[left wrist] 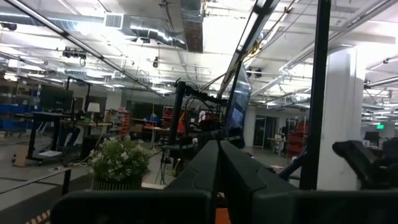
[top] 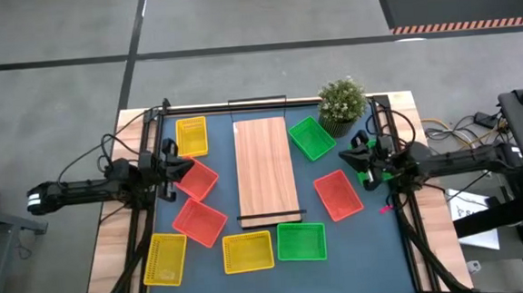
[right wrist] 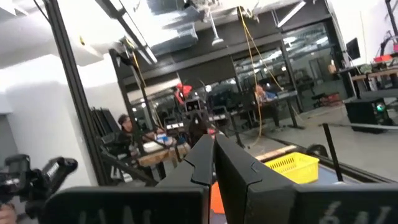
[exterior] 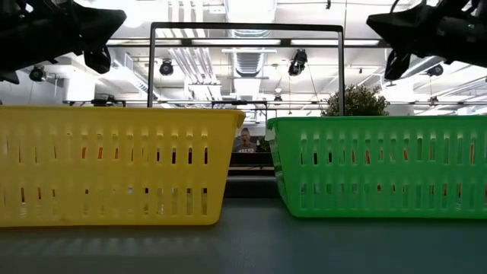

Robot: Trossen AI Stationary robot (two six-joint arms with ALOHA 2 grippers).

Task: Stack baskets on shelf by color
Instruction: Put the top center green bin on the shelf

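In the high view the light-wood shelf [top: 266, 169] lies in the middle of the table. Around it lie several baskets: yellow ones [top: 191, 136], [top: 165, 259], [top: 248, 251], red-orange ones [top: 195, 180], [top: 199, 220], [top: 338, 195], and green ones [top: 312, 137], [top: 301, 241]. None is stacked and none lies on the shelf. My left gripper [top: 173, 165] hovers above the table at the shelf's left, over the edge of a red-orange basket, fingers shut [left wrist: 217, 152]. My right gripper [top: 353, 159] hovers at the shelf's right, between the green and red-orange baskets, fingers shut [right wrist: 213, 149]. The low view shows both arms raised above the baskets.
A potted plant [top: 341, 101] stands at the far right of the table beside the green basket. Black frame posts and cables run along both sides of the table. In the low view a yellow basket [exterior: 114, 164] and a green basket [exterior: 380, 164] fill the near edge.
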